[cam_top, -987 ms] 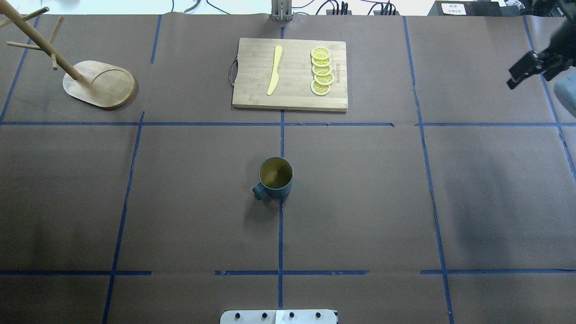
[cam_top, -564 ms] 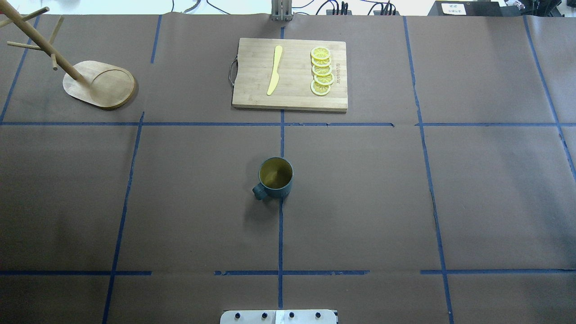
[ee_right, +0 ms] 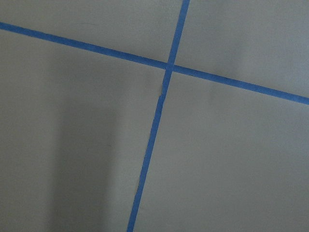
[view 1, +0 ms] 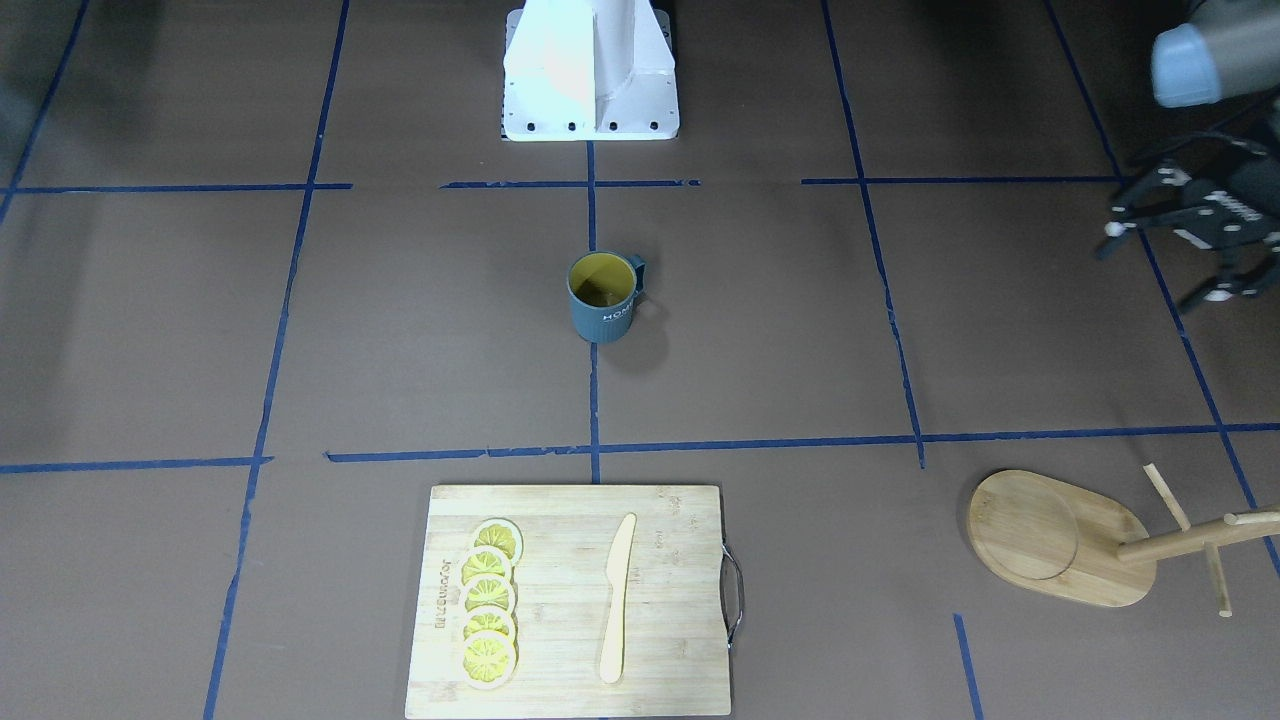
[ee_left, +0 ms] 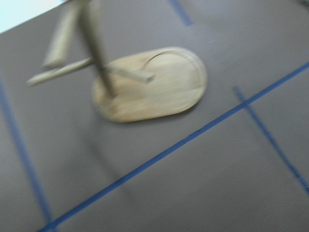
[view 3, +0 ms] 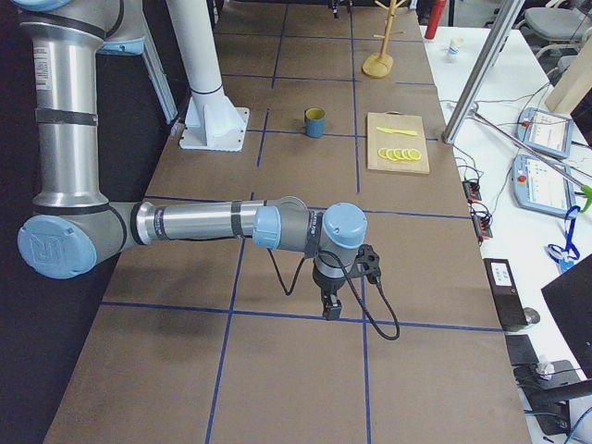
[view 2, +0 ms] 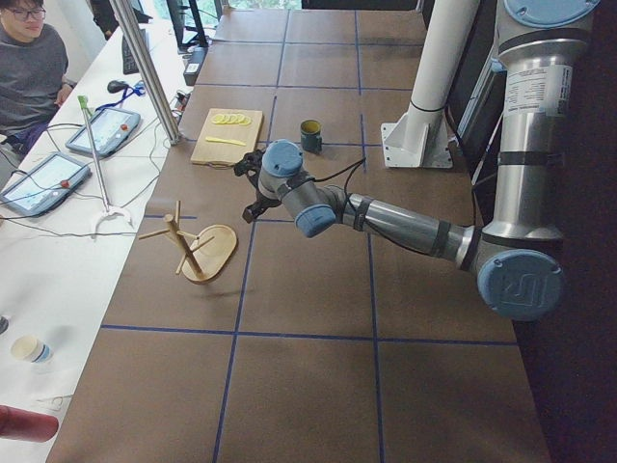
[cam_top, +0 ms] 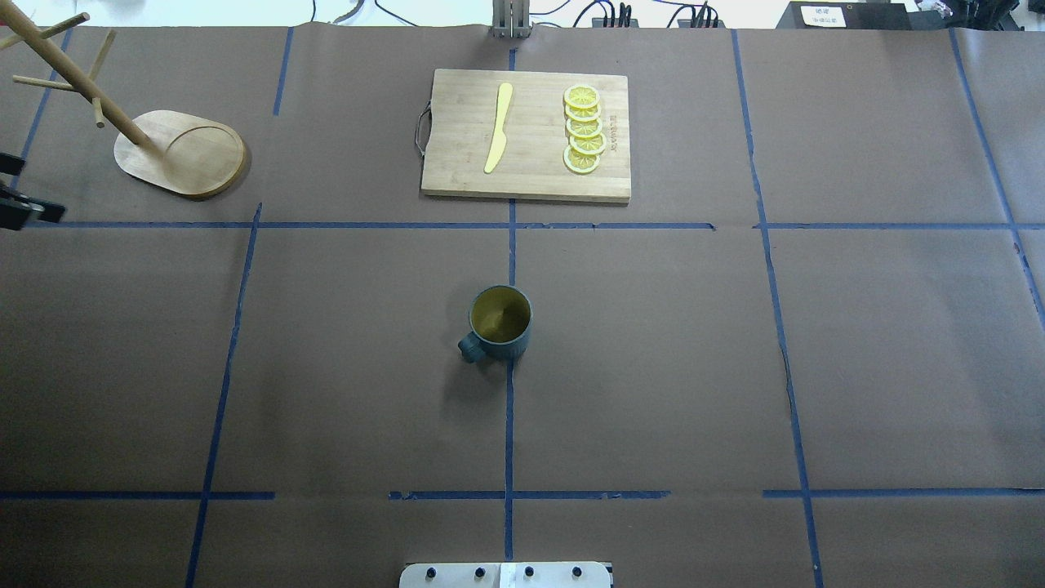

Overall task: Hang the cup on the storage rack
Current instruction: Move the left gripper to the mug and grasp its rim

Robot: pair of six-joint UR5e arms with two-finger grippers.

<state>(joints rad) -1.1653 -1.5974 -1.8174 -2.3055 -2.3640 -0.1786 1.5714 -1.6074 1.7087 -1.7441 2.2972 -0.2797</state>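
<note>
End effector [view 1: 1157, 262] (left) near storage rack [view 1: 1045, 535]

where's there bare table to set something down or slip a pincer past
Bare: the wide stretch to the robot's right of the cup and cutting board; the band between cup and board; the row between cup and robot base. Crowded: the far left corner, storage rack with the open left pincer beside it.
</note>
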